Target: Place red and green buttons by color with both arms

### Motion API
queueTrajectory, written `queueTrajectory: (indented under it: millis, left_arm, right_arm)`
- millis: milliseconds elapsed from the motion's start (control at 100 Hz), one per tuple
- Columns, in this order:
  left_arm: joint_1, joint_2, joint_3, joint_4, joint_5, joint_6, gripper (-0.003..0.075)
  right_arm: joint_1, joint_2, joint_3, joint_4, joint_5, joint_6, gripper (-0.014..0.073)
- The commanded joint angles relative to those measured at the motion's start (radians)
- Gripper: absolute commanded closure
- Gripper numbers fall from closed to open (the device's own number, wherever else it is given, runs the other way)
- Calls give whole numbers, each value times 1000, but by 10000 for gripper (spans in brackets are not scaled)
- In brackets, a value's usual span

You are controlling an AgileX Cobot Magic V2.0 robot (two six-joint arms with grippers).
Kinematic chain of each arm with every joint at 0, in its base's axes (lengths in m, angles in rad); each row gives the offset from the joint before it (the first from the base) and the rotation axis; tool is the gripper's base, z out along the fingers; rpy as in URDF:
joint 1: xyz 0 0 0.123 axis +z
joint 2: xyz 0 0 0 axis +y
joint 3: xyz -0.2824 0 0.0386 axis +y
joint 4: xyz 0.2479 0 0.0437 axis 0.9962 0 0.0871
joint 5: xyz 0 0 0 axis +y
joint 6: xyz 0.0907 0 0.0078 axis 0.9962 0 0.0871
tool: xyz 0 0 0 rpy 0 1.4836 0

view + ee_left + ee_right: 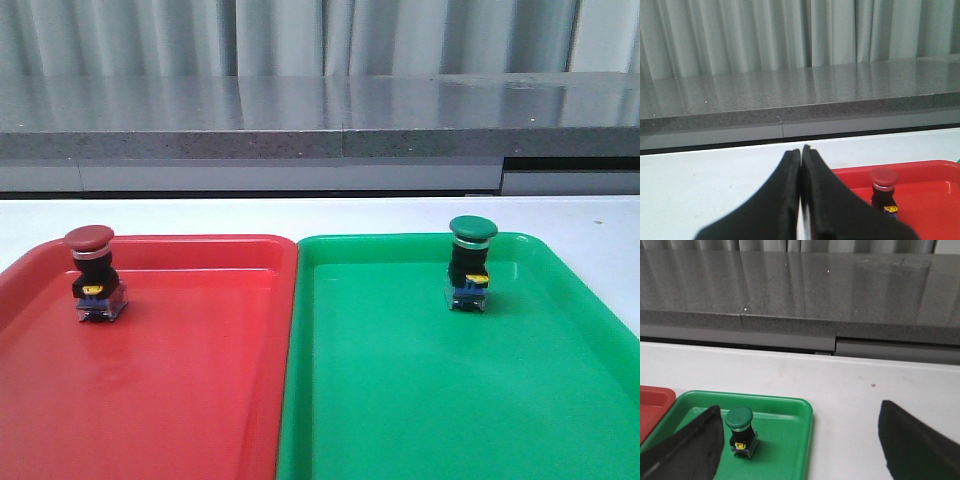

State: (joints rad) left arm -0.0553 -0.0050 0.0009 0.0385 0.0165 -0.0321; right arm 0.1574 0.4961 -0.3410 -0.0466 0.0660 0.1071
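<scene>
The red button (93, 272) stands upright in the far left corner of the red tray (180, 380). Upright in the far right part of the green tray (420, 390) is the green button (470, 262). Neither arm shows in the front view. In the left wrist view my left gripper (801, 150) is shut with nothing in it, and the red button (883, 189) stands beside its fingers on the red tray (935, 200). My right gripper (799, 412) is open wide and empty, pulled back from the green button (740, 431) on the green tray (785, 440).
The two trays lie side by side on the white table (330, 212), touching along their inner rims. A grey stone ledge (320, 125) with curtains behind it runs along the far side of the table.
</scene>
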Motion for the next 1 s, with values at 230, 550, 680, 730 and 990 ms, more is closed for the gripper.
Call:
queueTrajectory:
  millis: [230, 550, 680, 730, 990]
  left_arm:
    - [5, -33, 25, -8, -88, -6, 739]
    - [5, -33, 25, -8, -88, -6, 739]
    - [5, -33, 25, -8, -88, -6, 739]
    - [5, -33, 25, -8, -88, -6, 739]
    - [5, -33, 25, -8, -88, -6, 739]
  right_arm:
    - [-9, -44, -22, -15, -66, -5, 163]
    - [-9, -44, -22, -15, -66, -5, 657]
    - [-9, -44, -22, -15, -66, -5, 660]
    - [-9, -44, -22, -15, -66, -5, 660]
    - [-9, -44, -22, -15, -66, -5, 660]
